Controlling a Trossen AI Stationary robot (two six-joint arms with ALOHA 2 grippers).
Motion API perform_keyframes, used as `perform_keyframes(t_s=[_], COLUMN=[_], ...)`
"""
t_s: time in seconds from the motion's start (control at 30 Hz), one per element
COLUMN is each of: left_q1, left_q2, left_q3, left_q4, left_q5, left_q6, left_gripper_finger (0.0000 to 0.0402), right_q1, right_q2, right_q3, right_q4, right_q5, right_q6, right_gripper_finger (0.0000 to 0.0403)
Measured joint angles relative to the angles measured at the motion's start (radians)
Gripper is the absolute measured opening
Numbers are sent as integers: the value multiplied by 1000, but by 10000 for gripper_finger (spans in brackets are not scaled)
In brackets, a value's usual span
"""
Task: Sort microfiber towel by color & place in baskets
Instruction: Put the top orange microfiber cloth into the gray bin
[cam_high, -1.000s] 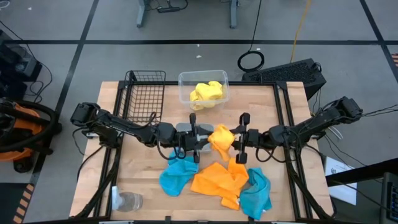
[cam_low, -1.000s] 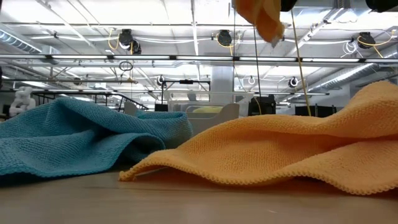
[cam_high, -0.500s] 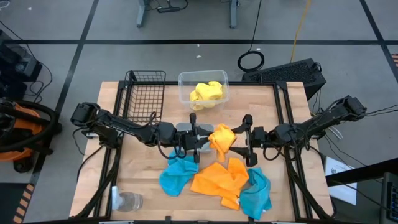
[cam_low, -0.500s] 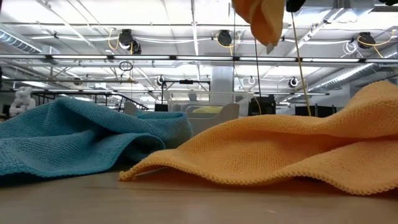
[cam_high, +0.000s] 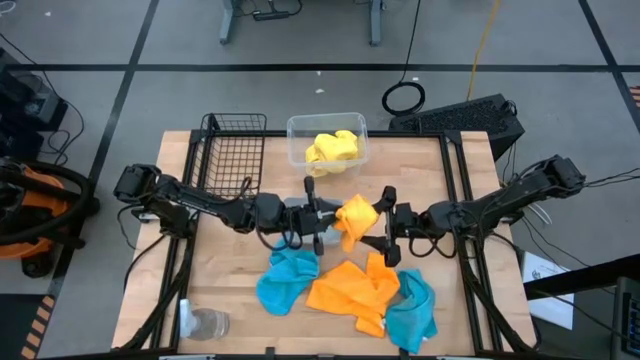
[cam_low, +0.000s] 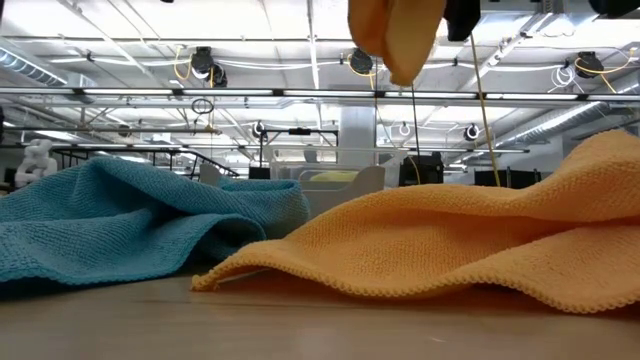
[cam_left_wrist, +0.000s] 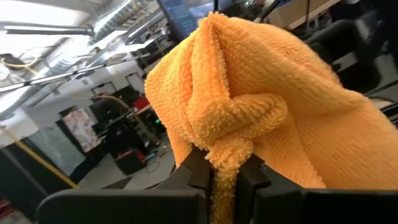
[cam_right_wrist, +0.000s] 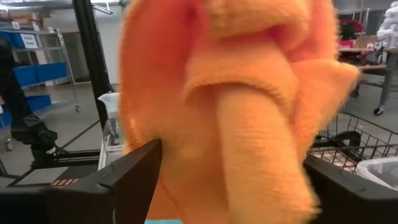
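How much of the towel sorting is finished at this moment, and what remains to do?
Done: one yellow microfiber towel lies in the clear plastic tub.

In hand: the left gripper is shut on an orange microfiber towel held above the table; the right gripper is open beside it.

Left: the black wire-mesh basket holds no towel. A second orange towel and two teal towels lie on the wooden table.

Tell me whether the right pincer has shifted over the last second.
Yes. In the high view the right pincer, open around the raised orange towel, sits slightly farther from the clear tub side of the table.
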Motion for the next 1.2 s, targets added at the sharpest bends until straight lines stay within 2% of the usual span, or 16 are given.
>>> perform_keyframes(t_s=[0.2,0.4,0.47,0.67,0.83,1.0,1.1,1.2], left_q1=[10,11,7,-15,-19,-2,2,0], left_q2=[0,0,0,0,0,0,0,0], left_q3=[0,0,0,0,0,0,0,0], left_q4=[-32,-45,-40,8,7,2,2,-2], left_q5=[-22,-24,-22,35,45,48,54,54], left_q6=[5,5,5,30,31,20,-4,-27], left_gripper_finger=[28,28,28,28,28,28,39,63], right_q1=[0,-1,-7,-47,-73,-79,-85,-86], right_q2=[6,-1,-1,9,24,41,53,57], right_q3=[0,0,0,0,0,0,0,0], right_q4=[2,-11,-17,-7,19,63,76,72], right_q5=[-15,-141,-155,-72,-68,-92,-111,-112], right_q6=[-6,5,16,47,41,16,12,11], right_gripper_finger=[299,300,300,292,269,224,169,96])
